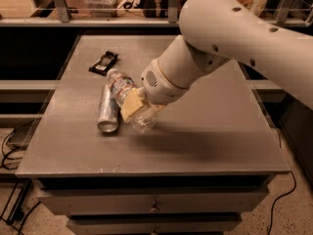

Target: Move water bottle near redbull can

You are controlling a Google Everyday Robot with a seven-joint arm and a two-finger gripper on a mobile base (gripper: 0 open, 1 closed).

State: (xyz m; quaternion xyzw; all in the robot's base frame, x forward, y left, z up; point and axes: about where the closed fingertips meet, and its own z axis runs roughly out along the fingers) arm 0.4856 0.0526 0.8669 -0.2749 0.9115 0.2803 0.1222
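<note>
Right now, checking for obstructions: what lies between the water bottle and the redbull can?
Nothing. The camera view shows the water bottle, clamped in the gripper, right beside the redbull can.

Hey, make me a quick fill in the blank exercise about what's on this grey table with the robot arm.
The slim silver metal can lies on its ___ on the grey table.
The gripper, just beside the can, holds the clear crinkled plastic bottle, whose cap is ___.
The small flat object beyond the can is ___.
Missing words: side; white; black.
</note>
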